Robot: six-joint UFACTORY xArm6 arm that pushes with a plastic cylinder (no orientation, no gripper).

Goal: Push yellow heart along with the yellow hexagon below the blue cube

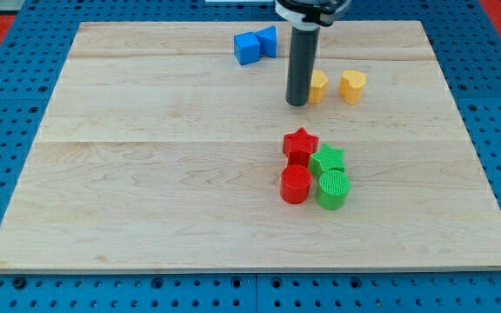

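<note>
The yellow heart (352,86) lies on the wooden board at the upper right. The yellow hexagon (318,86) lies just left of it, partly hidden by the rod. The blue cube (247,49) sits near the view's top, with a second blue block (268,40) touching its right side. My tip (297,103) is down on the board, right against the hexagon's left side and to the lower right of the blue cube.
A red star (300,143), a green star (327,159), a red cylinder (296,184) and a green cylinder (333,189) are clustered below the yellow blocks. The wooden board (146,174) rests on a blue pegboard.
</note>
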